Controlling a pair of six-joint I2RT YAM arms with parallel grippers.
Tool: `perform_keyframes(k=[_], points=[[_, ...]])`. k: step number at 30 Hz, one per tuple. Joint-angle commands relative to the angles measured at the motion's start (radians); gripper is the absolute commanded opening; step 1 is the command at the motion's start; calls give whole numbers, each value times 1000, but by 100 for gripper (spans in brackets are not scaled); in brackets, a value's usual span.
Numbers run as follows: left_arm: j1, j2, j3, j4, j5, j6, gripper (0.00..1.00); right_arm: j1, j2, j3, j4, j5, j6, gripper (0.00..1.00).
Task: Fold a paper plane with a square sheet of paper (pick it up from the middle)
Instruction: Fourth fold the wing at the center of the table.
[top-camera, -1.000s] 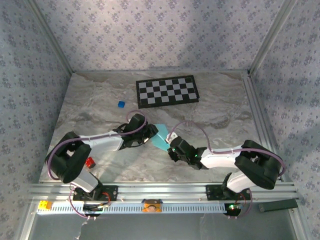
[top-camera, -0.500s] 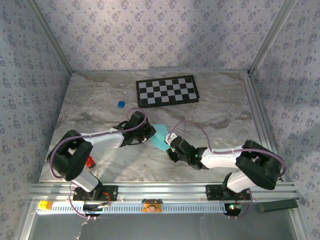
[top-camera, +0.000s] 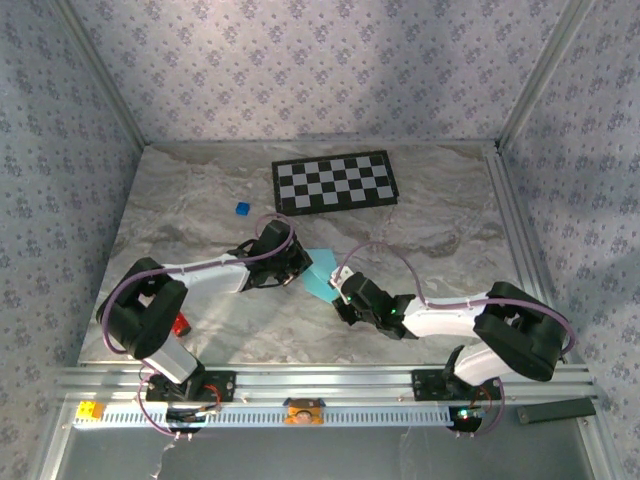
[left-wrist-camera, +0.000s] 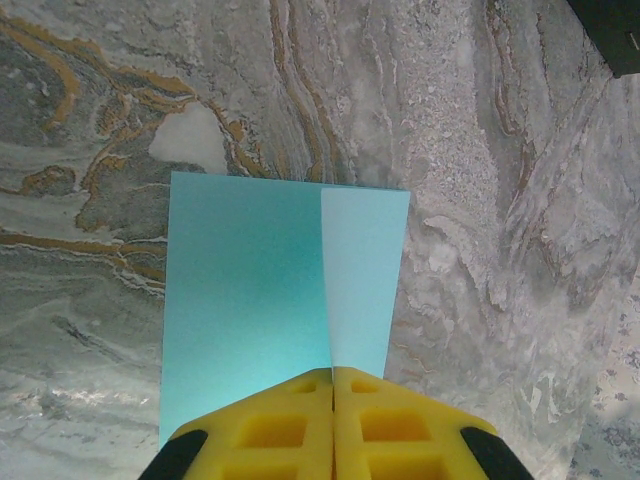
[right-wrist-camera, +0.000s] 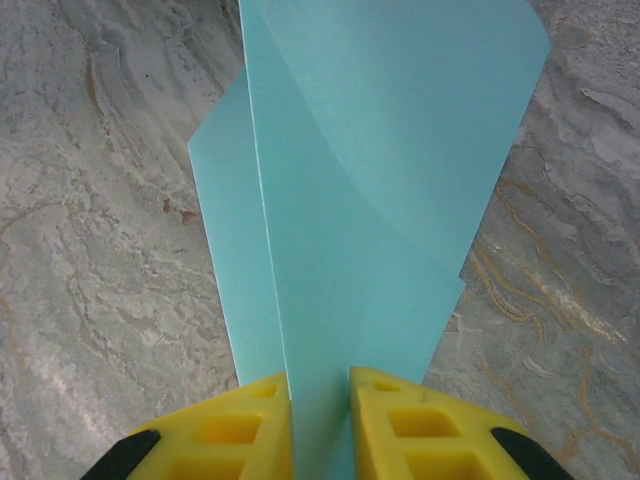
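Note:
The square sheet of paper (top-camera: 321, 272) is light blue and sits mid-table between my two grippers, resting on the marble and bent into overlapping layers. In the left wrist view the paper (left-wrist-camera: 250, 280) shows a straight crease running up from my fingertips. My left gripper (left-wrist-camera: 333, 370) is shut on its near edge, the yellow pads (left-wrist-camera: 270, 430) pressed together. In the right wrist view the paper (right-wrist-camera: 380, 180) rises as a folded flap. It passes between the pads of my right gripper (right-wrist-camera: 320, 375), which are slightly open around it. From above, the left gripper (top-camera: 298, 268) and right gripper (top-camera: 340, 292) flank the sheet.
A black-and-white checkerboard (top-camera: 334, 182) lies at the back of the marble table (top-camera: 440, 220). A tiny dark-blue cube (top-camera: 241, 209) sits left of it. A small red object (top-camera: 180, 325) lies by the left arm's base. Aluminium rails line the right and near edges.
My left gripper has closed onto the paper's edge and shifted slightly toward the sheet. The right gripper has stayed slightly open around the paper and barely moved.

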Motion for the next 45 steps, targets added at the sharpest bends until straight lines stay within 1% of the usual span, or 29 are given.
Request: perform_keyframes(k=[1,8,12,13,16,18,21,24,30,34,37,41,43,45], points=[[5,9,24,-18,11,7,7,-7,-15,4,-24,-15,-12,19],[4,8,26,-18,9,6,8,-13,-13,1,-23,-30,-10,13],[4,6,26,-18,9,6,11,-21,-7,-3,-15,-44,-9,9],[5,5,25,-18,8,6,13,-27,-2,-5,-10,-53,-2,7],[4,-10,21,-21,-1,6,21,-37,13,-7,0,-76,20,5],[6,-26,17,-31,-17,10,31,-38,25,-4,5,-86,28,5],[6,-59,14,-63,-45,16,40,-40,42,4,5,-95,43,4],[6,-94,10,-108,-80,21,45,-43,57,12,5,-94,58,4],[7,-156,-19,-144,-126,14,46,-59,101,24,6,-117,113,1],[6,-180,-35,-146,-129,17,46,-87,105,14,41,-190,165,1],[6,-188,-45,-139,-126,18,43,-134,102,-2,85,-293,220,0],[7,-183,-56,-112,-113,22,38,-204,104,-12,131,-435,288,1],[7,-172,-58,-88,-98,27,29,-232,108,-21,149,-470,310,1],[6,-158,-57,-66,-78,30,25,-253,110,-31,160,-498,323,1]])
